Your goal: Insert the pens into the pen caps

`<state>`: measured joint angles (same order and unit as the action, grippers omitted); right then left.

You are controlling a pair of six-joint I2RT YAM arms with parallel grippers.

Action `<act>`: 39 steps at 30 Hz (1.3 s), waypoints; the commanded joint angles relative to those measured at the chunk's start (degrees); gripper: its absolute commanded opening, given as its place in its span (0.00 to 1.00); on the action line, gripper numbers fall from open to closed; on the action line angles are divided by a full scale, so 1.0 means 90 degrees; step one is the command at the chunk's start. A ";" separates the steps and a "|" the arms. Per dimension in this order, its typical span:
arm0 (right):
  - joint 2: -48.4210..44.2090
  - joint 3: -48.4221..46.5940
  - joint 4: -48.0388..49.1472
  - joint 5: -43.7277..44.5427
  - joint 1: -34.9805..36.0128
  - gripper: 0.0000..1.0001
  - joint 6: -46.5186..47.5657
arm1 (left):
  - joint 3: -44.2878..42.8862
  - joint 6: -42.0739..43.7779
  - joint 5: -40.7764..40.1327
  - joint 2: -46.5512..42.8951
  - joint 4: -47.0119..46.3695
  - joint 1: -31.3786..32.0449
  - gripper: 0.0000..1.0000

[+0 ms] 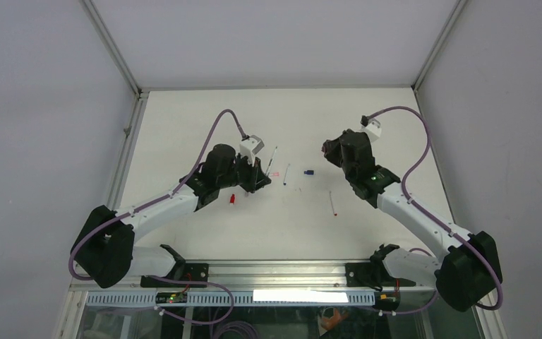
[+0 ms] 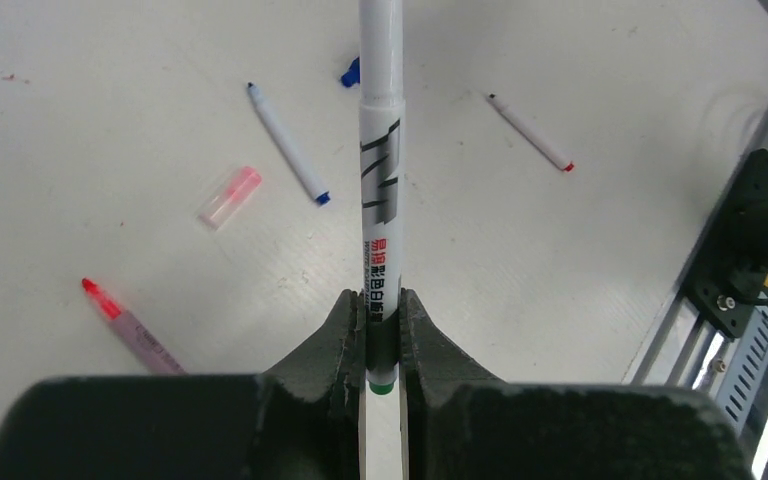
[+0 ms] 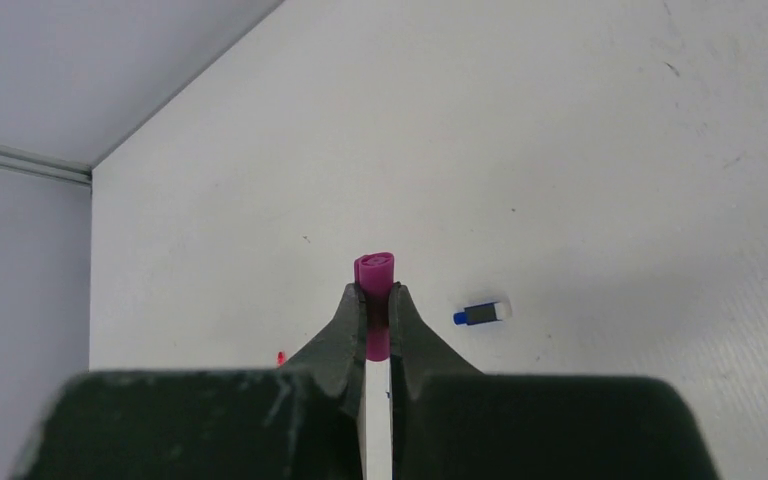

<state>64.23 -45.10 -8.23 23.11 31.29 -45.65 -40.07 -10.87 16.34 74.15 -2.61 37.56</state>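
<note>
On the table point(image 1: 183, 127), midway between the arms, one pen point(image 1: 286, 174) lies with a loose cap point(image 1: 308, 171) just right of it. Another pen point(image 1: 333, 203) lies nearer, toward the right arm. The left claw point(image 2: 381, 310) clamps a third pen point(image 2: 380, 120), the right claw point(image 3: 375, 295) a second cap point(image 3: 374, 265).

The left end effector point(image 2: 384, 312) clamps a white pen point(image 2: 380, 150) with black markings.

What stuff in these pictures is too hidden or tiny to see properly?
- Left wrist view: the white pen in the left gripper runs off the top edge, so its tip is hidden.
- Right wrist view: the right gripper hides the lower part of the magenta piece; cap or pen end, unclear.
- Top view: the blue cap is too small for detail.
</note>
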 commanded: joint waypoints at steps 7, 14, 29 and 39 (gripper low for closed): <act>-0.0452 0.0181 0.1732 -0.0722 0.0297 0.00 0.1115 | -0.0274 0.0000 0.1122 -0.0439 -0.0018 0.0065 0.00; -0.0496 0.0296 0.2598 -0.1049 0.0354 0.00 0.1300 | -0.0279 -0.0279 0.1892 -0.0360 -0.0354 0.0065 0.00; -0.0496 -0.0102 0.2780 -0.1914 0.0761 0.00 0.1420 | -0.0415 -0.0356 0.2234 -0.0135 -0.0501 0.0065 0.00; -0.0422 -0.0105 0.2683 -0.1902 0.0993 0.00 0.1417 | -0.0387 -0.0285 0.2114 -0.0153 -0.0501 0.0065 0.00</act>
<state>61.06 -43.77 13.89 6.57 39.70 -33.52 -41.65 -13.50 34.87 73.10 -4.54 37.56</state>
